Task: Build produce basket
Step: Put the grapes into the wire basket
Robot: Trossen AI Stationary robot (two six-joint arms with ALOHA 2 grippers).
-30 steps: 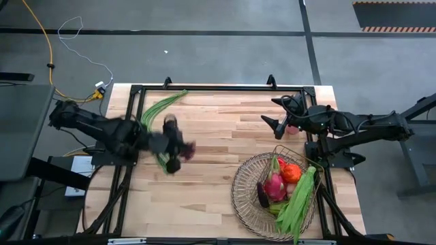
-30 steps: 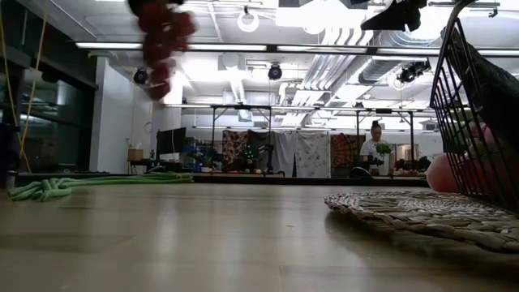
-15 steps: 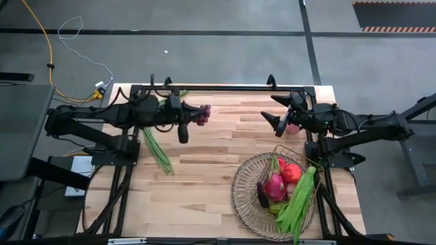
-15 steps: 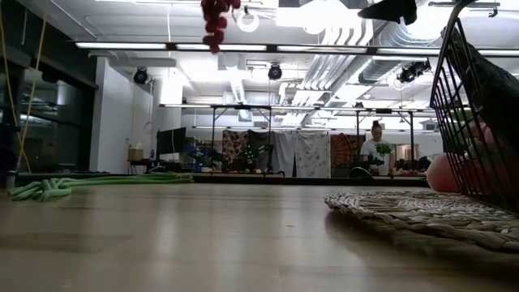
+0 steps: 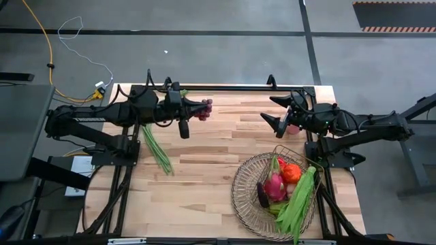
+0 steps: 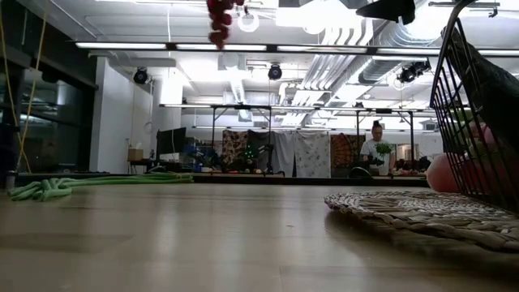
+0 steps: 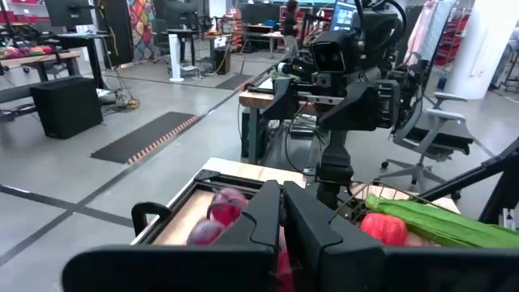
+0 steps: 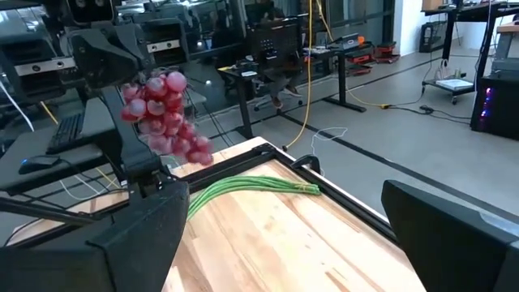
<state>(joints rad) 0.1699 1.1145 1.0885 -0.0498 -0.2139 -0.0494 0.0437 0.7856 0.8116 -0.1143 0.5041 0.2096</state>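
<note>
My left gripper [image 5: 196,110] is high above the table's far left part, shut on a bunch of purple-red grapes [image 5: 204,109]. The grapes also show at the top of the low view [image 6: 220,18] and in the right wrist view [image 8: 164,113]. My right gripper [image 5: 274,116] hovers open over the far right part, touching nothing. The tan basket [image 5: 236,197] stands near the right front corner and holds a pink dragon fruit [image 5: 274,185], an orange-red pumpkin [image 5: 291,172], a dark eggplant [image 5: 262,196] and a green bean bunch [image 5: 300,201]. My left gripper has the grapes pinched between its two shut fingers [image 7: 268,215], which point level toward the table's right. Which part of the bunch they hold is hidden by the fingers. The bunch [image 8: 174,134] hangs below them, lifted clear of the table.
A second green bean bunch [image 5: 155,146] lies flat on the table's left part, under my left arm. A pink peach [image 5: 293,128] sits under my right arm near the far right edge. Bare wood lies between the arms and in front of the basket.
My left gripper has swung from the table's left middle toward the far edge and risen, turning until it points toward the right. The grapes rode with it, higher than before. Most of the move came in the first half second.
</note>
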